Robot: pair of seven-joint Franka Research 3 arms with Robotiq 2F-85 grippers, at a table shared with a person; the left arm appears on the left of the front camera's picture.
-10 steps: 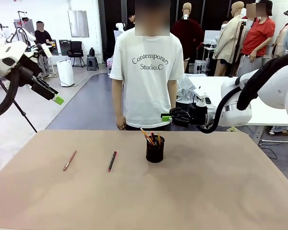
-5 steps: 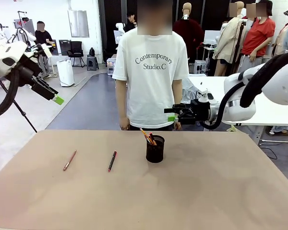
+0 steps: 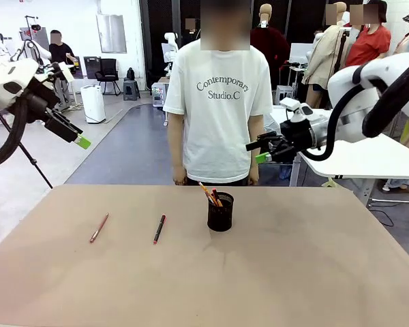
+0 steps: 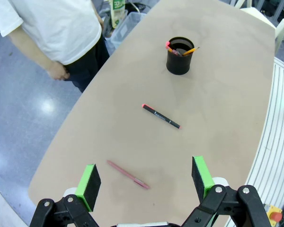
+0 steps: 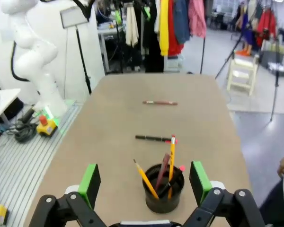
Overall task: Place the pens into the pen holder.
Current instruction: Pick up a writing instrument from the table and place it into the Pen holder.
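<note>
Reading from the left: the left gripper is raised off the table's left edge, jaws wide and empty. The copper pen lies flat, its long axis slanting from near-left to far-right. The black pen lies just right of it, running almost straight away from the robot, red end toward the person. Both are thin and flat on the table, so fingers closing along an axis rather than across it would likely roll or spin the pen away. A pinch near one end could let it droop (awkward for dropping in). The holder stands mid-table with pens leaning out to the left; a new pen could snag those or tip the cup. The right gripper hangs high beyond it, spread wide, holding nothing.
</note>
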